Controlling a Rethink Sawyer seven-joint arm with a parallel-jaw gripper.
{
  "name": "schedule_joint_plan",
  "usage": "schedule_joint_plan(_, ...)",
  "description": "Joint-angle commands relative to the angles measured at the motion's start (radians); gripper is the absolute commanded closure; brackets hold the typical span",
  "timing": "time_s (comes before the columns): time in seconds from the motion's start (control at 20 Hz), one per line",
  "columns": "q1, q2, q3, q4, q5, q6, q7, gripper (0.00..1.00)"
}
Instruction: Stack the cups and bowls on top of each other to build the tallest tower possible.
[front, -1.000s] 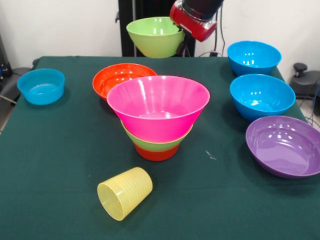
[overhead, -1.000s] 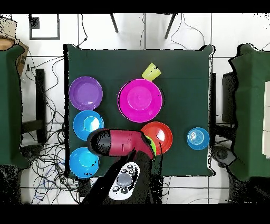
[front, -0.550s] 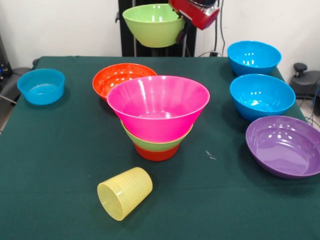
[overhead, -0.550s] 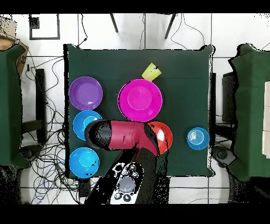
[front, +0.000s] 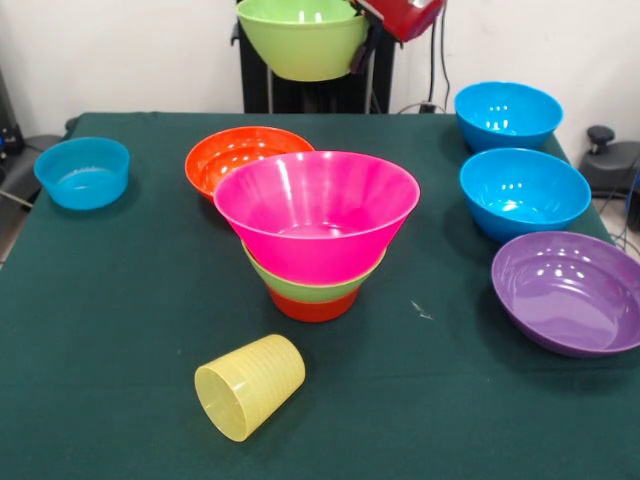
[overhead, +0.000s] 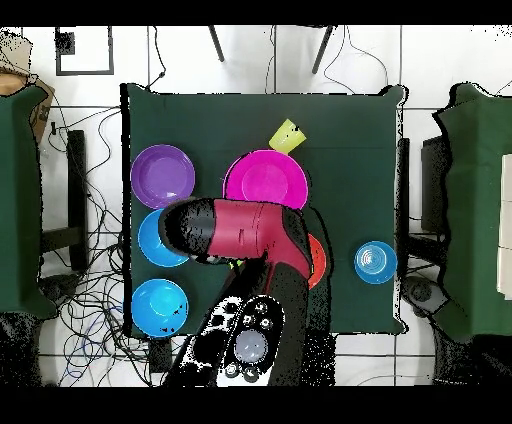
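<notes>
Above the dark green surface (front: 100, 300), the lime green bowl (front: 300, 38), pinched at its rim by the jaws, is being raised higher at twelve o'clock of the tower (front: 315, 235), readying placement.

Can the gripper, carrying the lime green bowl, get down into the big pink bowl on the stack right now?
Probably yes. The gripper holds the glossy lime green plastic bowl high behind the stack, and the large flaring pink plastic bowl stands open-mouthed and empty, with the gripper above part of it.

Place: robotics lab.
Evidence: green-clothed table (overhead: 345, 130) on a tiled floor (overhead: 110, 60), loose cables (overhead: 95, 290) all around, neighbouring green tables (overhead: 20, 200).
</notes>
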Motion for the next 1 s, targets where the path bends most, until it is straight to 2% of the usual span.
schedule_joint_plan(0.05,-0.027,0.050,0.131,-0.137,-0.065,0.110,-0.120,1.00)
schedule_joint_plan(0.55,-0.072,0.114,0.184,-0.225,-0.042,0.120,-0.108,1.00)
schedule_joint_plan(1.0,-0.072,0.162,0.191,-0.267,-0.044,0.102,-0.070,1.00)
